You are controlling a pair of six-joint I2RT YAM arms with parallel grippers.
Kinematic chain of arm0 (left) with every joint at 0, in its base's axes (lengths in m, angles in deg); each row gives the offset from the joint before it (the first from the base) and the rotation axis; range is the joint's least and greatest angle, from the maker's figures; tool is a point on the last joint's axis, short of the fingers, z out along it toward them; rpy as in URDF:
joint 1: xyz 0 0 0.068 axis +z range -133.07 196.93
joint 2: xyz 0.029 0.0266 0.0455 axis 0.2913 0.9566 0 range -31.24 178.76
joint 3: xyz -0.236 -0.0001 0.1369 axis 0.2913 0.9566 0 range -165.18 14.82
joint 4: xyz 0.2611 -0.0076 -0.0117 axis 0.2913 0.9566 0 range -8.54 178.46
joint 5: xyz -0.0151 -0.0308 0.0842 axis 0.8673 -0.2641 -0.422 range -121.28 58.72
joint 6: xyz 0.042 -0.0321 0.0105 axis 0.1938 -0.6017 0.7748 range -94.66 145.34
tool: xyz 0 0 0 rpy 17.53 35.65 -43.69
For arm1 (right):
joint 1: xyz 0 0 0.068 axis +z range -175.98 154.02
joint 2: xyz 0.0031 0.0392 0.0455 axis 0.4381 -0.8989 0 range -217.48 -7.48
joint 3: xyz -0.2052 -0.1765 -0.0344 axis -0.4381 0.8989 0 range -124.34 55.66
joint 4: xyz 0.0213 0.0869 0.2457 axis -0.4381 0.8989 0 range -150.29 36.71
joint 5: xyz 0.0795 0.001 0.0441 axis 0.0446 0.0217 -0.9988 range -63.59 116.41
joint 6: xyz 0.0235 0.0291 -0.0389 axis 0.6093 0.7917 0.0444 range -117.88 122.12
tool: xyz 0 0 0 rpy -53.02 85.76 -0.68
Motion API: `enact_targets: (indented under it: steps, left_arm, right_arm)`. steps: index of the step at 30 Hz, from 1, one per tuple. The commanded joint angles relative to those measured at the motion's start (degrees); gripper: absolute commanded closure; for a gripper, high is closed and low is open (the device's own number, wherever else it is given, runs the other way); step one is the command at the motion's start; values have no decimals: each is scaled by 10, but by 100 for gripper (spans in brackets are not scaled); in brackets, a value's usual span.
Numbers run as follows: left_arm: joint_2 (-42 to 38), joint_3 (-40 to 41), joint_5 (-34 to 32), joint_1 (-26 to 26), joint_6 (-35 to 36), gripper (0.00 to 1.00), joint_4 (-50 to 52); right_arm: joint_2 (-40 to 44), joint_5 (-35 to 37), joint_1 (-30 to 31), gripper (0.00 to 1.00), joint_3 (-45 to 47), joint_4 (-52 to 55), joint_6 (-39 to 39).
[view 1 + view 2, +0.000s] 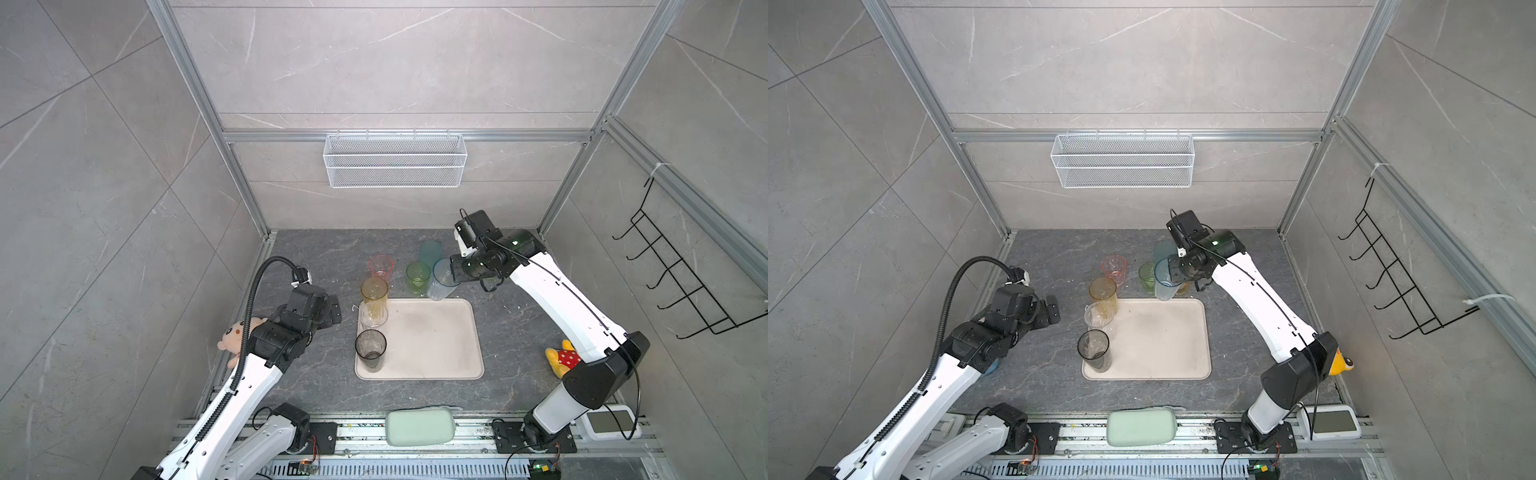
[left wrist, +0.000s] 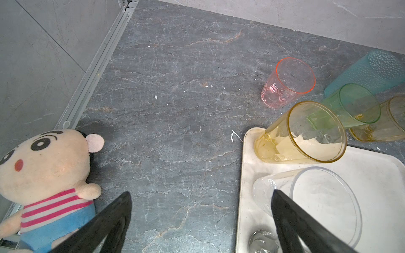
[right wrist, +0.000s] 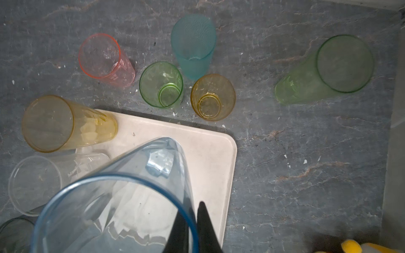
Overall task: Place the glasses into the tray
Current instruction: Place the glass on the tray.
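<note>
The right gripper (image 3: 191, 211) pinched the rim of the pale blue tumbler (image 3: 135, 175), one finger inside. The smooth, see-through tapered cup was tilted at the far edge of the matte cream tray (image 1: 436, 340) with its rounded corners. An amber tumbler (image 1: 374, 297), a clear tumbler (image 1: 372, 318) and a smoky grey tumbler (image 1: 370, 349) stood along the tray's left side. The left gripper (image 2: 200, 192) gaped wide and empty over the veined dark stone tabletop (image 1: 316, 257).
</note>
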Motion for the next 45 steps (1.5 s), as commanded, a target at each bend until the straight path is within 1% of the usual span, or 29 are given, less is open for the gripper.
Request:
enact_targets:
  steps: [1,5,13,31,45]
  left_arm:
    - [-1,-3,-2,2,11,1,-11]
    - [-2,-2,-1,2,11,1,-12]
    - [-2,0,-1,2,9,1,-12]
    - [2,2,0,2,7,1,-13]
    - [3,2,-2,2,6,1,-13]
  right_arm:
    - [0,-10,16,100,24,-36,12]
    - [-18,-7,31,100,47,-57,20]
    - [-62,14,57,100,53,-81,27]
    - [-121,20,59,100,51,-104,33]
    - [-152,8,59,100,42,-116,39]
